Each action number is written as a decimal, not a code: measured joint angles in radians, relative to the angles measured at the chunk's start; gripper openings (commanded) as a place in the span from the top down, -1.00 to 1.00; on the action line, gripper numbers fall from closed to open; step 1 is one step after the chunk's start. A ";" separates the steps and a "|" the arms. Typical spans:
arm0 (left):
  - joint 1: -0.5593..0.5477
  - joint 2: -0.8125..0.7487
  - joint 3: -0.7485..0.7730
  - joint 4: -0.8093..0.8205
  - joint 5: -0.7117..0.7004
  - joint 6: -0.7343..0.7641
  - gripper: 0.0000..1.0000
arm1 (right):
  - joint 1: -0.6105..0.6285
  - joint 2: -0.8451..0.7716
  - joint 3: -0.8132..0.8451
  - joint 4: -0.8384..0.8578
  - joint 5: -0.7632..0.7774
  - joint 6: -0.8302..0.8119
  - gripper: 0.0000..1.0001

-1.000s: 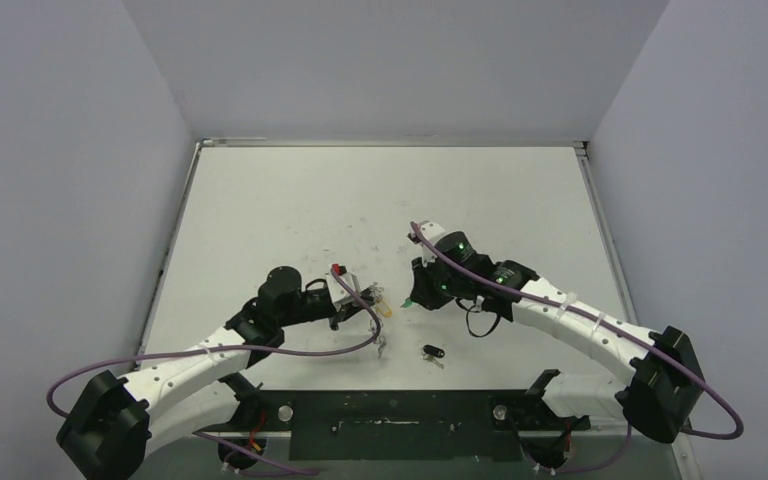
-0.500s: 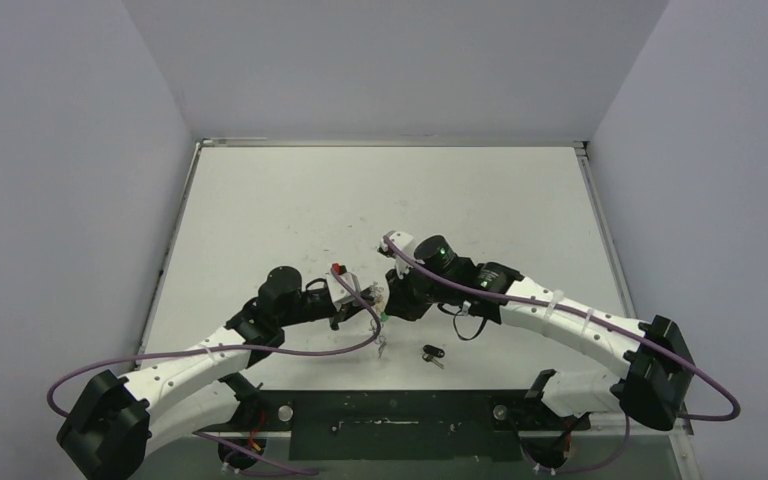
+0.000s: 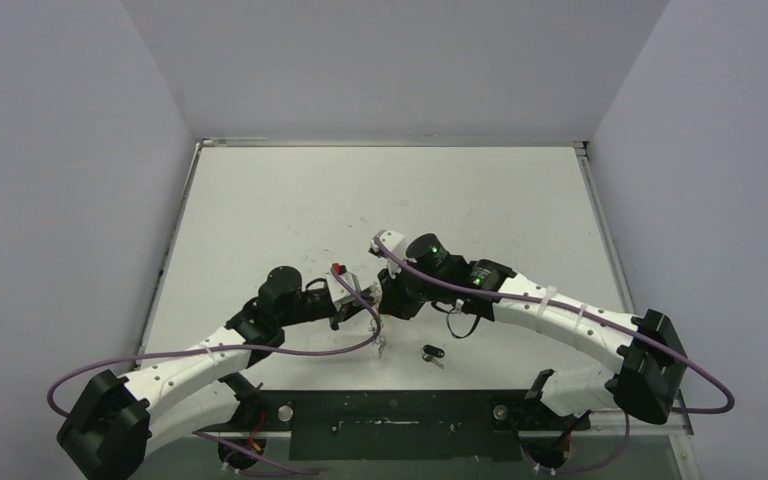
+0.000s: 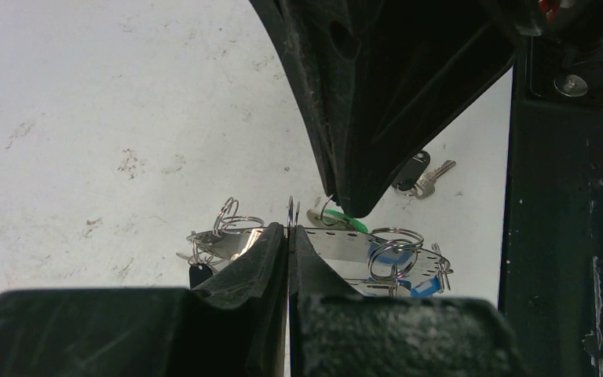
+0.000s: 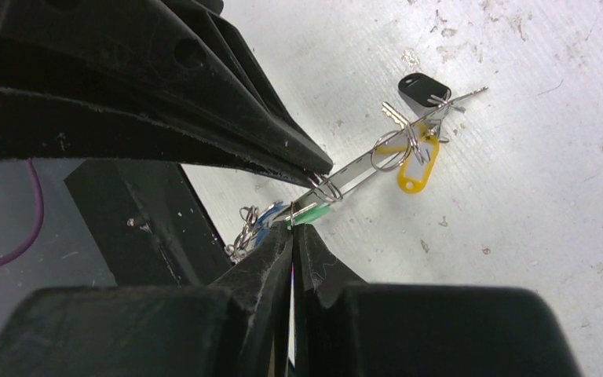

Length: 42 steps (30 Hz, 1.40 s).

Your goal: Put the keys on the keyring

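Note:
My left gripper [image 4: 289,229] is shut on the keyring [image 4: 338,243], a shiny silver band held above the table. On the keyring hang a yellow key [image 5: 418,169], a black-tagged key [image 5: 418,85] and blue keys [image 4: 422,288]. Squeezed in my shut right gripper [image 5: 291,226] is the small ring of the green key [image 5: 314,213], which sits right against the keyring beside the left fingertips [image 5: 318,166]. In the top view the left gripper [image 3: 368,300] and the right gripper [image 3: 384,305] meet near the table's front. A loose black key [image 3: 432,352] lies on the table to their right.
The black front rail [image 3: 400,420] with the arm bases runs close in front of the loose black key [image 4: 413,173]. Purple cables [image 3: 290,352] loop along both arms. White walls enclose the white table [image 3: 380,190] on three sides.
The right arm has swung left, carrying the green key up against the keyring at the left gripper. The left arm has stayed put.

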 measured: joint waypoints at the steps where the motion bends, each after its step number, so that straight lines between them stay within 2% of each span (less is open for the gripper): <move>1: 0.000 0.000 0.000 0.000 0.000 0.000 1.00 | 0.000 0.005 0.007 0.000 0.003 -0.002 1.00; 16: 0.000 0.000 0.000 0.000 0.000 0.000 1.00 | 0.000 0.011 0.025 -0.008 0.047 -0.014 1.00; 42: 0.000 0.000 0.000 0.000 0.000 0.000 1.00 | 0.000 0.055 0.035 -0.007 0.031 -0.030 1.00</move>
